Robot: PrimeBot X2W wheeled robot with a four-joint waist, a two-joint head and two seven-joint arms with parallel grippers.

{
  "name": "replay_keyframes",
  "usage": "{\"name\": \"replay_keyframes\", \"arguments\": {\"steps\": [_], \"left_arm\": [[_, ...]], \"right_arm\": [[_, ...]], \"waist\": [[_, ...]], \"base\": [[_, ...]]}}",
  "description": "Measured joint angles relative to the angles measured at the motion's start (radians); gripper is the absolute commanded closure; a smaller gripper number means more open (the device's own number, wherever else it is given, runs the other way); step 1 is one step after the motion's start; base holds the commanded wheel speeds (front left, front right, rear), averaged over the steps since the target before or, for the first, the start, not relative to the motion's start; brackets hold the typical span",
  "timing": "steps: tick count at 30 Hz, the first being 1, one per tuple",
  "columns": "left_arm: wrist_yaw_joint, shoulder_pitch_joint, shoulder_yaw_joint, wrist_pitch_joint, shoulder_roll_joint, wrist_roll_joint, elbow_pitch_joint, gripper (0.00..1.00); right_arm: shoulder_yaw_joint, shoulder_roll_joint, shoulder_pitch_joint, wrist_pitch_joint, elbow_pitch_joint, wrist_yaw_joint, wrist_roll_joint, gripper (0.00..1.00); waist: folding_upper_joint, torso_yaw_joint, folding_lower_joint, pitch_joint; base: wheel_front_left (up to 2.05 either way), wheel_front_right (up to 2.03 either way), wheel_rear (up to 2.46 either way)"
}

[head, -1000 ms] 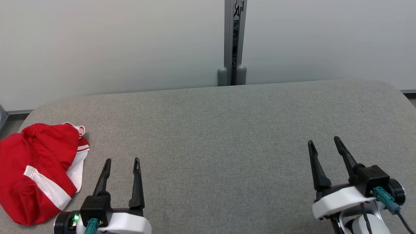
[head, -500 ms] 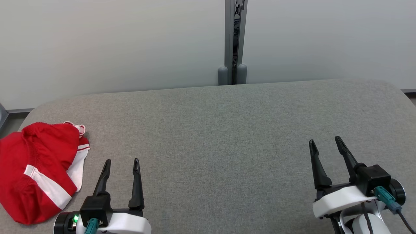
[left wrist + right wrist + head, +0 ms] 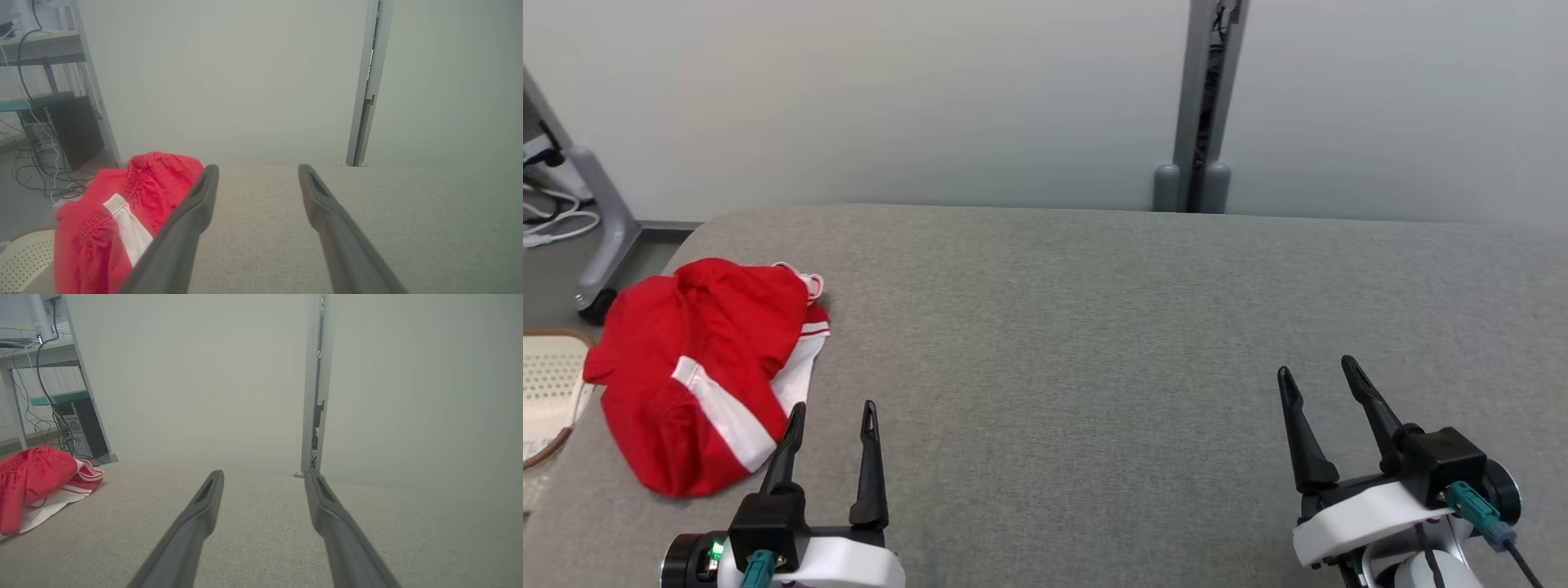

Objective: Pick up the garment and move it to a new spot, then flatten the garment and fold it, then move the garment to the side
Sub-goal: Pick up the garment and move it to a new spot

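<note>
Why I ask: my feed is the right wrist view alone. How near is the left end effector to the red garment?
Observer: The left end effector is open, right beside the garment. In the head view it overlaps the cloth's white edge, but contact is unclear.
Operator: What's off the surface on that side?
Observer: A pale perforated basket sits below the left edge of the grey surface, close to the garment.

The right pincer (image 3: 263, 477) points across the grey table (image 3: 102, 531), its fingers spread wide with nothing between them. A crumpled red and white garment (image 3: 36, 475) lies at far left. A grey post (image 3: 316, 388) stands behind the table.
</note>
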Motion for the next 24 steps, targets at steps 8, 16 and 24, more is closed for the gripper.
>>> {"name": "replay_keyframes", "arguments": {"steps": [8, 16, 24], "left_arm": [[-0.010, 0.007, 0.015, 0.000, 0.000, 0.021, 0.005, 0.00], [-0.025, 0.012, 0.024, 0.000, 0.000, 0.045, 0.006, 0.00], [-0.034, 0.022, 0.034, 0.000, 0.000, 0.056, 0.007, 0.00]], "right_arm": [[0.027, -0.001, 0.009, 0.000, -0.006, 0.000, 0.023, 0.00], [0.059, 0.000, 0.012, 0.000, -0.016, 0.000, 0.051, 0.00], [0.074, -0.001, 0.015, -0.001, -0.020, 0.000, 0.067, 0.00]], "waist": [[0.0000, 0.132, 0.0001, 0.005], [0.0000, 0.264, 0.0000, 0.002], [0.0000, 0.375, 0.0000, -0.011]], "base": [[0.00, 0.00, 0.00], [0.00, 0.00, 0.00], [0.00, 0.00, 0.00]]}}
